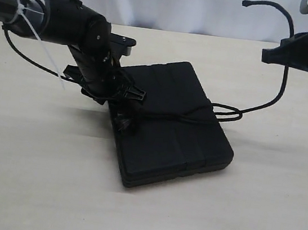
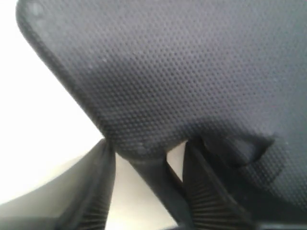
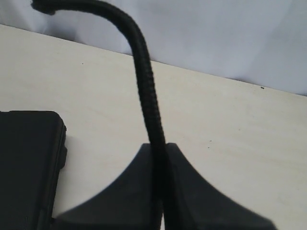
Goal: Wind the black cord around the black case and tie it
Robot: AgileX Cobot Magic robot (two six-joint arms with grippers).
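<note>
One black case (image 1: 175, 123), flat on the beige table (image 1: 32, 178), roughly centre. One black cord (image 1: 284, 81): crosses the case top, loops off its right edge, then rises to the right gripper (image 1: 267, 55). Two grippers. The right one is pressed together on the cord, held high and clear of the case. The left gripper (image 1: 131, 95) is low at the case's left edge, partly blocking it; jaws spread, with a black strip between them, and I cannot tell if it is gripped. White backdrop (image 1: 185, 6) behind.
</note>
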